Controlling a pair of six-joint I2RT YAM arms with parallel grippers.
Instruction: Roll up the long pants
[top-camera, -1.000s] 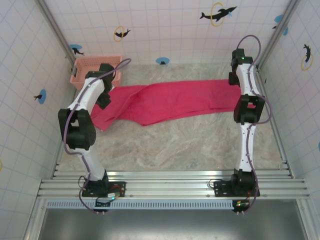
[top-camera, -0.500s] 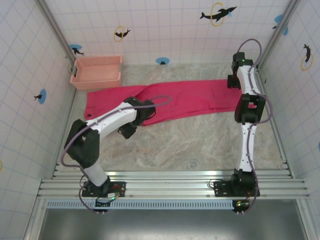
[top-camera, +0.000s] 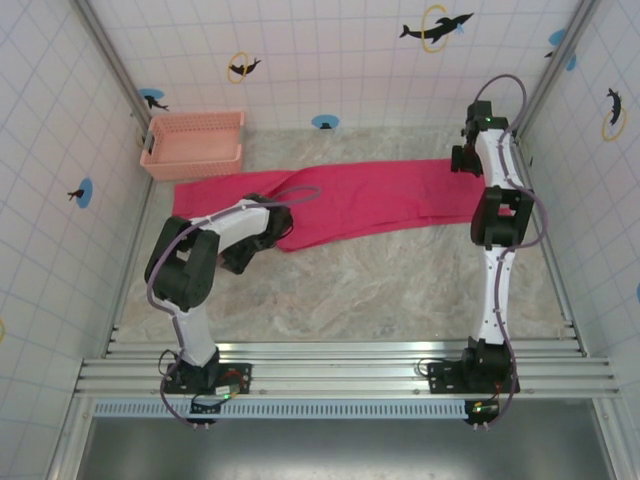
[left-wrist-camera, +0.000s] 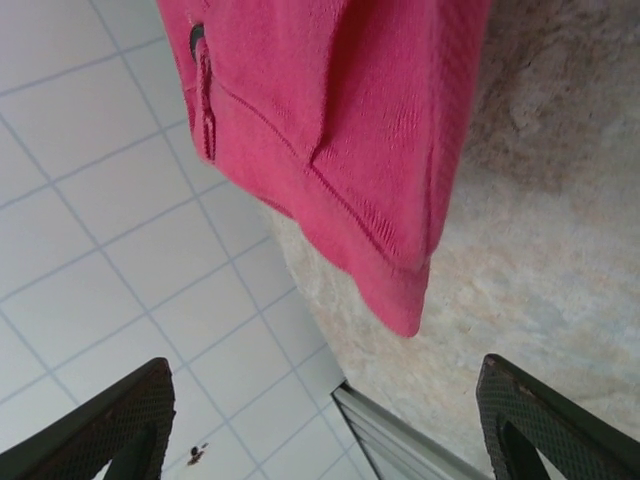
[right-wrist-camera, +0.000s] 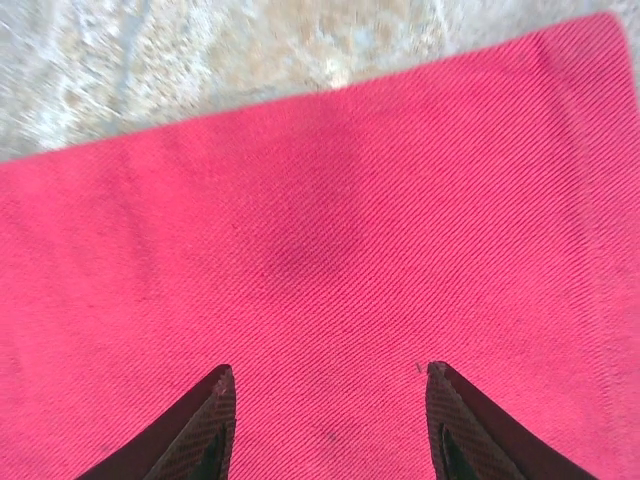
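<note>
On table (top-camera: 400, 290): one long pants (top-camera: 350, 200), one basket (top-camera: 195, 142).

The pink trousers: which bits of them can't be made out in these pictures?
Top external: the left arm covers part of the long pants along their near edge.
Left wrist: the top edge cuts off all but one corner; a small dark mark there is too small to identify.
Right wrist: cloth runs off three edges; whether the right gripper touches it is unclear.

Nothing to read here, folks: no words, numbers or brand names anywhere, and the tiled walls carry just wordless dolphin-and-ring stickers (top-camera: 437, 27) and blue round stickers (top-camera: 325, 122) with dark sea-animal figures.
</note>
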